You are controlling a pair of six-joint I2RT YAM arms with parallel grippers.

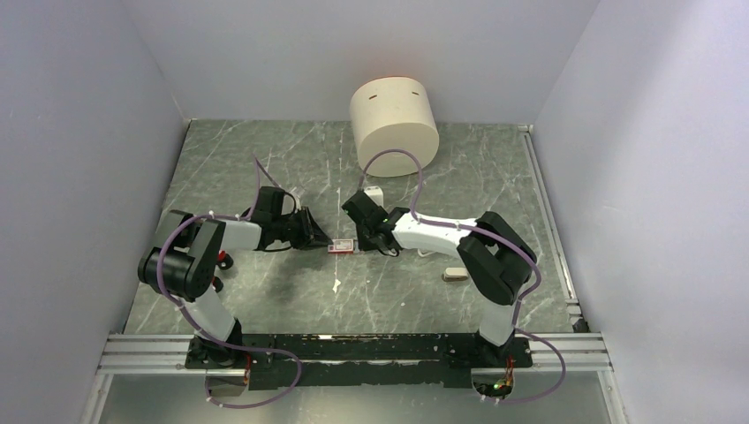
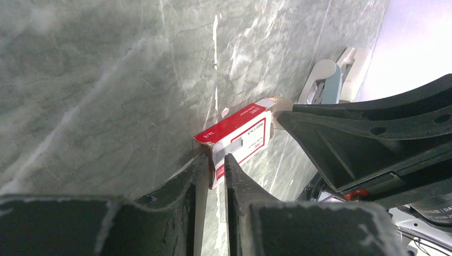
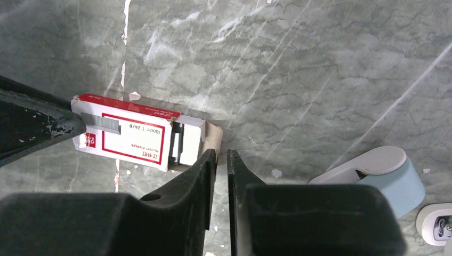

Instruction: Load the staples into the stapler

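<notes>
The staples box (image 1: 341, 246), red and white, is held just above the table between both grippers. My left gripper (image 1: 321, 238) is shut on its left end, fingertips (image 2: 232, 165) pinching the box (image 2: 237, 133) across its thickness. At the other end my right gripper (image 1: 362, 240) is shut, its tips meeting the tan flap (image 3: 214, 133) of the inner tray. That tray sticks partly out, and a dark strip of staples (image 3: 175, 144) shows inside it. The white stapler (image 1: 374, 190) lies just beyond my right gripper; its rounded end (image 3: 434, 224) shows at the corner of the right wrist view.
A pale blue and white piece (image 3: 373, 173) lies beside the stapler, also in the left wrist view (image 2: 331, 85). A cream cylinder (image 1: 395, 126) stands at the back. A short beige piece (image 1: 456, 275) lies by the right arm's elbow. Walls close three sides.
</notes>
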